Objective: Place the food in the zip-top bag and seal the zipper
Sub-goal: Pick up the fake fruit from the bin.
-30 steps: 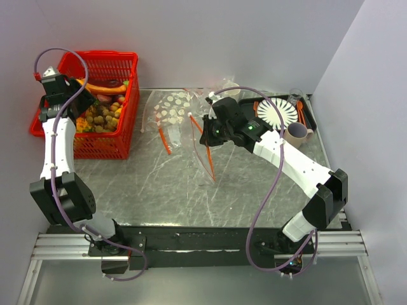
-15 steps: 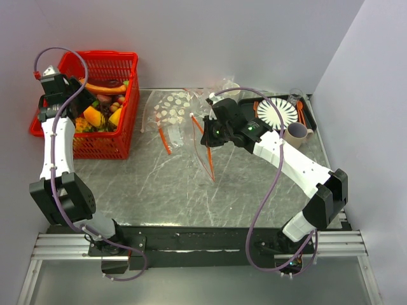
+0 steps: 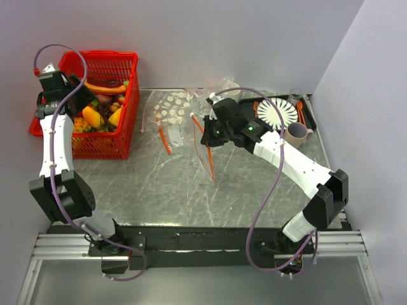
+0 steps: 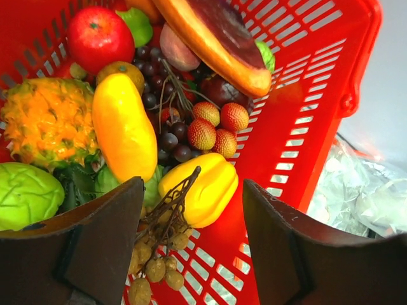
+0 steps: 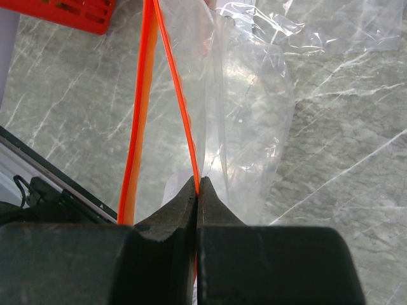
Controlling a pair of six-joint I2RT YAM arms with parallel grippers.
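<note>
The plain clear zip-top bag [image 3: 194,141] hangs from my right gripper [image 3: 207,132] over the middle of the table. In the right wrist view my right gripper [image 5: 197,184] is shut on one side of the orange-red zipper [image 5: 183,108]. The other side of the zipper [image 5: 137,127] stands apart, so the bag [image 5: 248,114] has its mouth open. My left gripper [image 3: 77,101] is over the red basket [image 3: 131,105]. In the left wrist view it [image 4: 192,187] is open, with a brown longan bunch [image 4: 156,254] beside the left finger and a yellow pepper [image 4: 206,184] below.
The basket [image 4: 299,127] also holds a yellow mango [image 4: 124,127], red apple [image 4: 100,38], lychees [image 4: 213,124], dark grapes and green fruit. A white-dotted bag [image 3: 172,108] lies at the back. A tray holding a plate [image 3: 276,112] and a cup [image 3: 296,133] is at the right.
My left gripper has barely moved, and more of the fruit now shows in the top view. The right arm and bag have not moved.
</note>
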